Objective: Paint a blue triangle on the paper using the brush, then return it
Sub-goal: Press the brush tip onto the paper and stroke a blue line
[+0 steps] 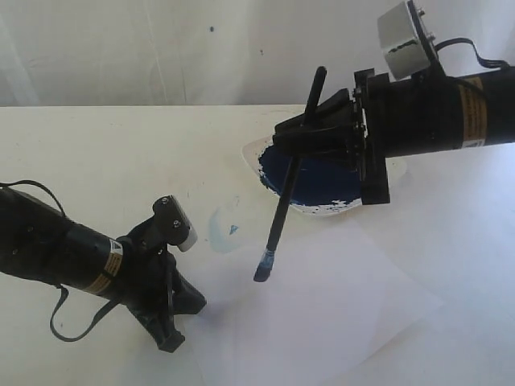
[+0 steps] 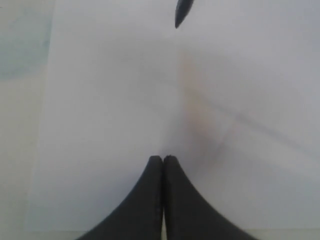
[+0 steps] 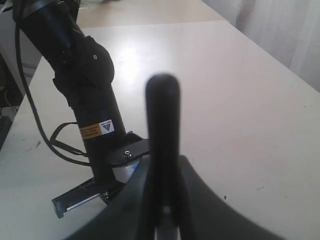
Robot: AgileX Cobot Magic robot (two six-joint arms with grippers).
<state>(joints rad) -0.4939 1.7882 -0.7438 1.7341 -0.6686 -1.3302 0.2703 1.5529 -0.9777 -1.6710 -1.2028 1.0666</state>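
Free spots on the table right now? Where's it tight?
Free: bare table left of the paint dish, beyond the left arm; paper right of the brush tip. Crowded: the dish under the right claw, and the paper's corner at the left claw.

The white paper sheet [image 1: 338, 314], lower right, looks matt and smooth; the thin black-handled brush [image 1: 283, 205] has wet-looking blue bristles.

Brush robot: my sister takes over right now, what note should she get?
Right gripper: shut on the long black-handled paintbrush, blue bristles low over the white paper sheet; contact unclear.
Left gripper: shut, empty, tips down at that sheet.
Done: brush picked up, bristles blue.
Left: no blue triangle on the paper yet; paint it, then return the brush.
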